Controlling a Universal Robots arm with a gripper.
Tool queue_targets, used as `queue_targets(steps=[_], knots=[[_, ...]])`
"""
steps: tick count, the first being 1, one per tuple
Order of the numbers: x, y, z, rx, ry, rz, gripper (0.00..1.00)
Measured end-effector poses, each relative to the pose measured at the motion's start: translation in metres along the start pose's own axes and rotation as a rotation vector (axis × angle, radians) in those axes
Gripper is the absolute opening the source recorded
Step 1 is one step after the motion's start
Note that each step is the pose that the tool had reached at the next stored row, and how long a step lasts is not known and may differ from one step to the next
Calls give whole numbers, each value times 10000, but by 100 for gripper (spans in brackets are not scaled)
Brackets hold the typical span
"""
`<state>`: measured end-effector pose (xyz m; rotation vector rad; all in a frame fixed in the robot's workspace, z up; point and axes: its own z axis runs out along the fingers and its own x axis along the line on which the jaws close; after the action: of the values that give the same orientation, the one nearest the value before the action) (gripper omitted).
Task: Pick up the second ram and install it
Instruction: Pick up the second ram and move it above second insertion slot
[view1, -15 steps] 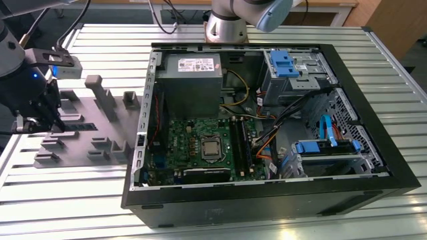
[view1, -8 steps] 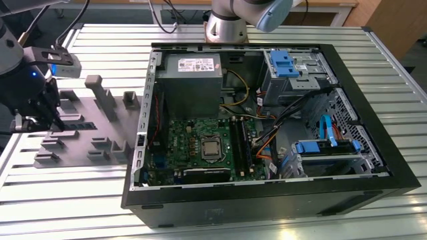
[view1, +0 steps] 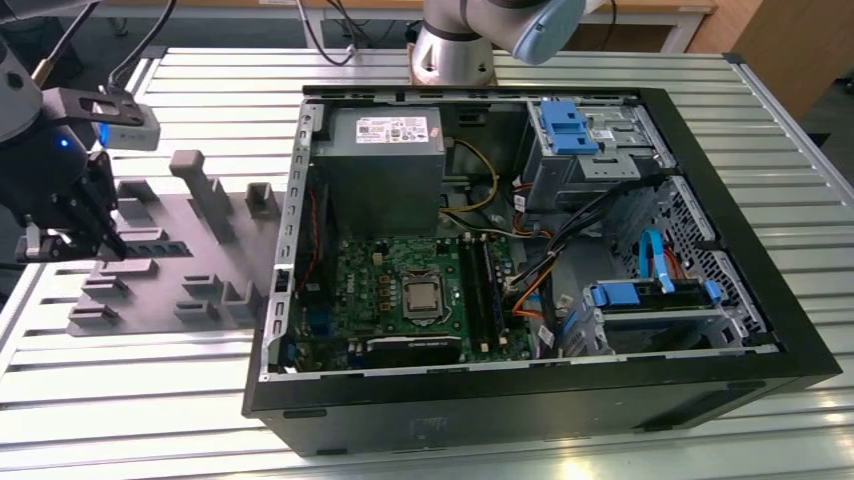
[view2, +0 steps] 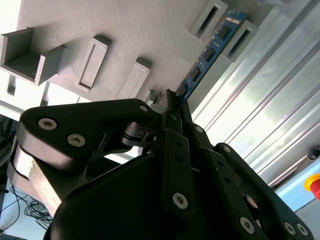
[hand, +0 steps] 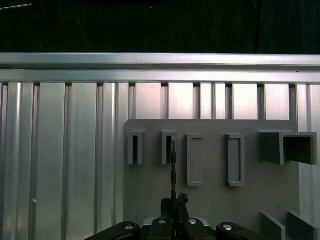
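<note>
The second ram (view2: 210, 52) is a thin blue stick with dark chips. It is held on edge above the grey fixture plate (view2: 100, 20), its far end beside two slotted holders (view2: 212, 17). In the first wrist view the ram (hand: 173, 165) appears edge-on, running from a holder toward me. My gripper (view2: 170, 97) (hand: 174, 202) is shut on the ram's near end, one black finger on each flat face. The exterior view places the gripper (view1: 96, 245) low over the fixture plate (view1: 174, 285) at that view's left, well apart from the open computer case (view1: 534, 390).
The open case shows the green motherboard (view1: 400, 290) with long black slots (view1: 478, 290), a power supply (view1: 380, 140), loose cables and blue drive latches (view1: 567, 125). Raised grey blocks (view1: 200, 185) stand on the plate. The ribbed metal table (view1: 134, 400) runs all around.
</note>
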<state>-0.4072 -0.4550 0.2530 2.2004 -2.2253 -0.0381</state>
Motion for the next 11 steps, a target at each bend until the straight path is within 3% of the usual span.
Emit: queue_targets(steps=[11], knots=[[-1, 2, -63, 0, 0, 0, 14]])
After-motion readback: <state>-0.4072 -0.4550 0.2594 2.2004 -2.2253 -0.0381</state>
